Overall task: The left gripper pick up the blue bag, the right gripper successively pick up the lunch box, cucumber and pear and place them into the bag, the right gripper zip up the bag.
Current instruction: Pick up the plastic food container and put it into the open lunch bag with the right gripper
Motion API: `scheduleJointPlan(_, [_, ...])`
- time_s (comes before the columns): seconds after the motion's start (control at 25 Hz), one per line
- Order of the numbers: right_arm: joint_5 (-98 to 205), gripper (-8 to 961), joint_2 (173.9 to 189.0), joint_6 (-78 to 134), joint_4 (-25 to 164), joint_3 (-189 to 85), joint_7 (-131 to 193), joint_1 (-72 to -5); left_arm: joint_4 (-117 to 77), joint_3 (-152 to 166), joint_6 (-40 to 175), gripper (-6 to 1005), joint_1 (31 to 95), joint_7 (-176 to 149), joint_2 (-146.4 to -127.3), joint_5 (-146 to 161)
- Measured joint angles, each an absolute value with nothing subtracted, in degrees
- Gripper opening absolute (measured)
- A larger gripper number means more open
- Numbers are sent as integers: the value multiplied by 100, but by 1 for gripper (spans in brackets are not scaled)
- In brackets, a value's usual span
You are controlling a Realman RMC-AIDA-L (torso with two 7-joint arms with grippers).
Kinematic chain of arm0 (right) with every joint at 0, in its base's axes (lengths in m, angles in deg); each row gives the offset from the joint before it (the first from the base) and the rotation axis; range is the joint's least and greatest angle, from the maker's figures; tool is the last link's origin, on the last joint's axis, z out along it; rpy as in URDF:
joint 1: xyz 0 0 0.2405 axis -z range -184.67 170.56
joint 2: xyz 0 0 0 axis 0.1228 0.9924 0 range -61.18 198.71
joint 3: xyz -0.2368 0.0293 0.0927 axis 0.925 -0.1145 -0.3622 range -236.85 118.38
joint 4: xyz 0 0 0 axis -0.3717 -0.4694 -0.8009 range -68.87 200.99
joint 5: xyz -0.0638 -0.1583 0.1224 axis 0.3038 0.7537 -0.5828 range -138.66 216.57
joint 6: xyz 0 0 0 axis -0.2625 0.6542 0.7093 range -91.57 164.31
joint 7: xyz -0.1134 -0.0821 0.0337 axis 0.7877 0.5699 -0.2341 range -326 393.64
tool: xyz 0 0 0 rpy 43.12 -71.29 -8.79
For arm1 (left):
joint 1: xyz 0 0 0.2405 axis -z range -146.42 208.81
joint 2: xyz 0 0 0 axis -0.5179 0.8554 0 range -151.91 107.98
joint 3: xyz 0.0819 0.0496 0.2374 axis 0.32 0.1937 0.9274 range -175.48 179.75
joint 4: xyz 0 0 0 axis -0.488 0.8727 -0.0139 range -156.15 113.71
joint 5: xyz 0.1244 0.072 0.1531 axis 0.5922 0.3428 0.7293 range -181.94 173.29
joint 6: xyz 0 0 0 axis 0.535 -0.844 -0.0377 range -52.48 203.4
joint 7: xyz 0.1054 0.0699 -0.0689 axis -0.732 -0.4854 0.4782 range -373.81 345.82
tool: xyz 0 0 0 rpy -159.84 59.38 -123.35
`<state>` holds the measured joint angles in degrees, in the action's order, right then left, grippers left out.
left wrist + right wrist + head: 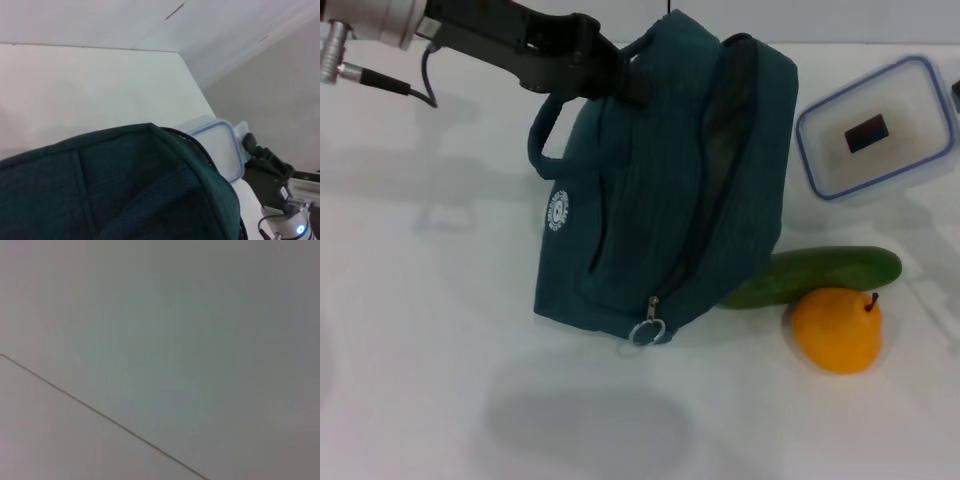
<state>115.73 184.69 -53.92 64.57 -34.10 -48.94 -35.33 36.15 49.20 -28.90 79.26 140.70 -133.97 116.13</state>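
The blue bag [660,190] hangs tilted over the white table, its lower corner with the ring zip pull [647,331] close to the surface. My left gripper [620,72] is shut on one of its loop handles at the top. The zip runs open along the upper side. The lunch box [878,125] is held up at the back right, lid on; it also shows behind the bag [150,190] as the lunch box [220,147]. The cucumber [820,275] lies partly behind the bag's lower edge. The pear [837,330] sits just in front of it. My right gripper [252,146] holds the lunch box.
White table [420,300] stretches bare to the left and front of the bag. A pale wall [280,75] rises behind the table's far edge. The right wrist view holds only a plain pale surface with a thin line [100,412].
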Motion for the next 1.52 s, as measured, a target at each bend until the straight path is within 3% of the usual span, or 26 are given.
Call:
scheduleJointPlan(0.52, [11319, 95, 18445, -6113, 6544, -3410, -4902, -3576, 3618, 4939, -2865, 49, 7951, 14132, -13421, 11712])
scheduleJointPlan(1.24, [11239, 95, 18453, -6520, 6623, -3410, -4898, -3584, 4283, 4939, -2867, 49, 8254, 14454, -13217, 12506])
scheduleJointPlan(1.52, [11228, 95, 18452, -6852, 6624, -3408, -4897, -3699, 4239, 4951, -2941, 49, 8381, 14486, -13305, 12476])
